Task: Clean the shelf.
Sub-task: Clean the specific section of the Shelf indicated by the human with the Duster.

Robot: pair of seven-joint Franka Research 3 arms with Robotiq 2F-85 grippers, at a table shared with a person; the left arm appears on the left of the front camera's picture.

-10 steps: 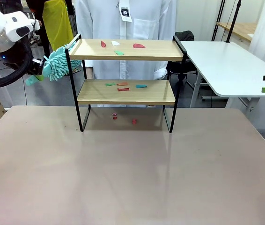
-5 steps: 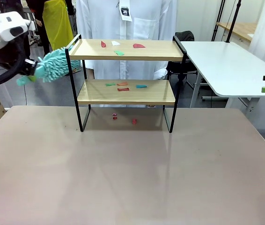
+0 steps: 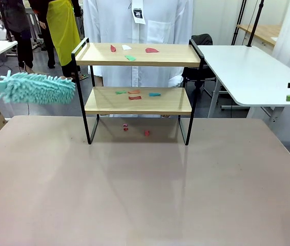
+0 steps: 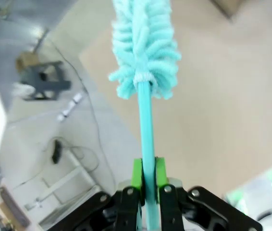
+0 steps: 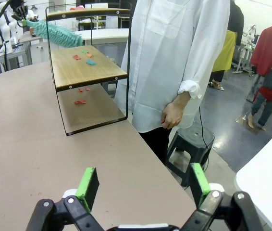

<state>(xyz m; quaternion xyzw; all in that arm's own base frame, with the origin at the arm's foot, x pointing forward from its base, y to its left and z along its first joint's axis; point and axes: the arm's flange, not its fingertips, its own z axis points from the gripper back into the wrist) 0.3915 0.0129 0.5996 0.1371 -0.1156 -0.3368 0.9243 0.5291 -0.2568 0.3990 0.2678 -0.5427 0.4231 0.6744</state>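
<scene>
**Front view.** The shelf (image 3: 175,55) stands on the table (image 3: 145,189) at its far side, in front of a person (image 3: 155,25) in a white coat. I have just swung the duster (image 3: 40,88) away from the shelf's upper left rail. It now lies level in the air, just left of the shelf, at about the height of the lower board. I judge this a repositioning and not a sweep, since no scrap has shifted. The upper board carries four paper scraps (image 3: 151,50), red, white and green. The lower board carries four more (image 3: 135,94). A few red bits (image 3: 146,132) lie on the table beneath the shelf. Cleaning is therefore not begun.

**Left wrist view.** The left end effector (image 4: 144,175) is clamped narrow on the duster's teal handle (image 4: 145,125), green pads touching it on both sides. The fluffy head (image 4: 145,43) points away over the table edge.

**Right wrist view.** The right end effector (image 5: 143,185) stands wide and holds nothing, well apart from the shelf (image 5: 119,74). The duster (image 5: 54,32) hovers at the shelf's far end.
</scene>
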